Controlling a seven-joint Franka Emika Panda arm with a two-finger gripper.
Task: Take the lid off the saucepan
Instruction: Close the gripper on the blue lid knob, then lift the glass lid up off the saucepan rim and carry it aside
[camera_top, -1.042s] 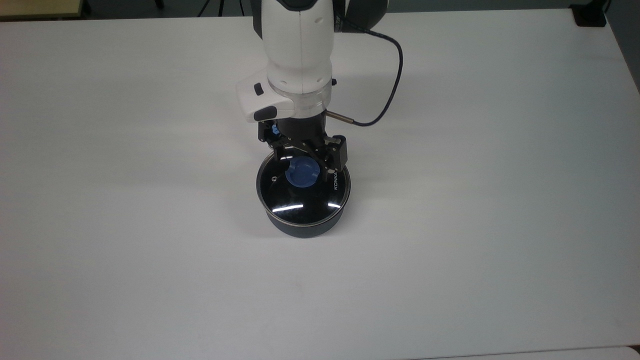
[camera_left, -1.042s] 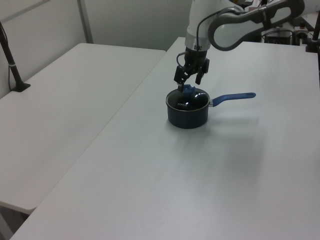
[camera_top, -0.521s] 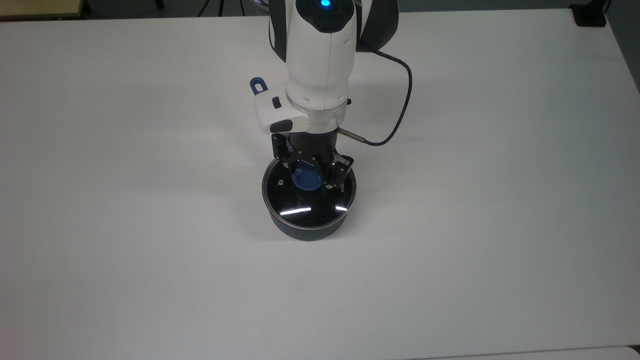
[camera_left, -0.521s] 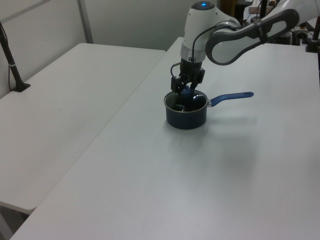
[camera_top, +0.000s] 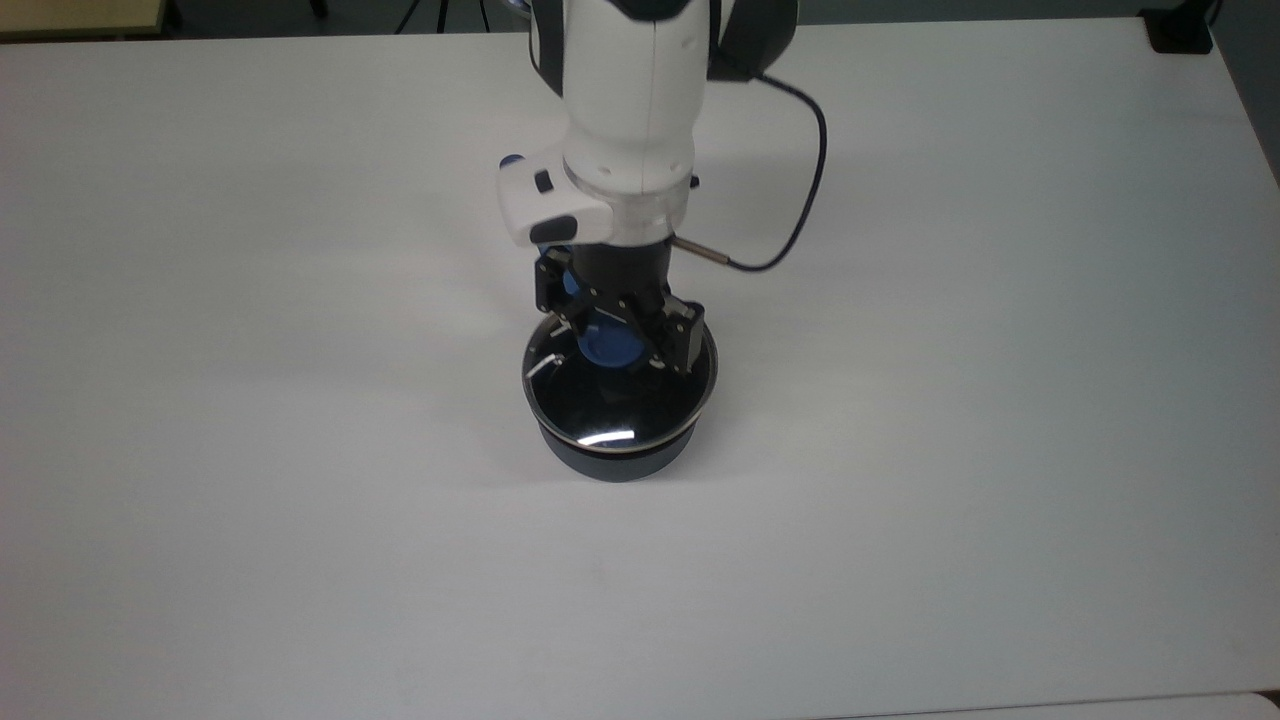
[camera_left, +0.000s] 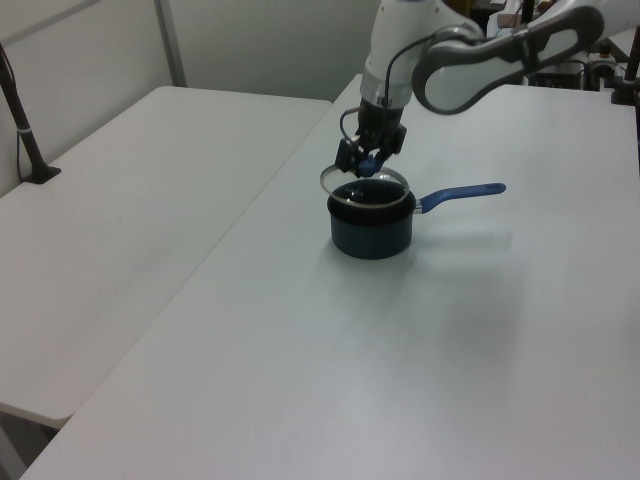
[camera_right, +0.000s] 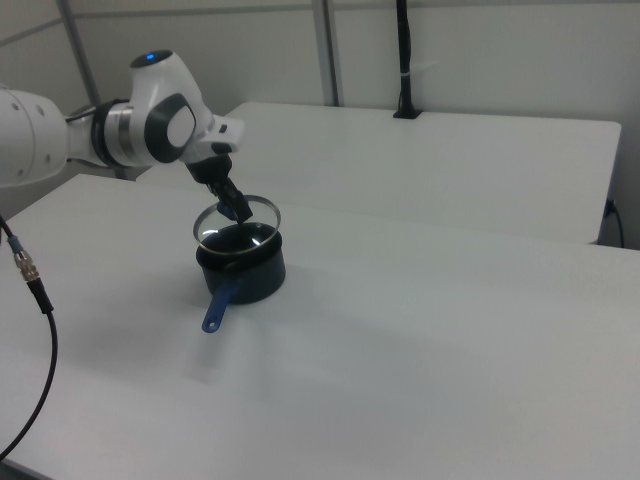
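The lid (camera_top: 612, 412), a clear glass disc with a metal rim, hangs slightly tilted just above the saucepan (camera_top: 612, 462). My gripper (camera_top: 612, 350) is shut on the lid's blue knob (camera_top: 603, 346), reaching down from above. In the left view the lid (camera_left: 345, 190) floats over the dark saucepan (camera_left: 370, 232), whose blue handle (camera_left: 462, 194) points to the left view's right, with the gripper (camera_left: 366, 166) above. In the right view the lid (camera_right: 222, 230) sits under the gripper (camera_right: 240, 211), above the saucepan (camera_right: 255, 278).
The saucepan stands mid-table on a white table (camera_top: 950, 450) with free room all round. A black cable (camera_top: 810, 190) loops off the wrist. A second table (camera_left: 120, 190) lies at the left view's left, with a black clamped post (camera_left: 22, 125).
The gripper closed on the knob and rose; the lid has come up off the saucepan's rim and tilted. The saucepan stayed in place.
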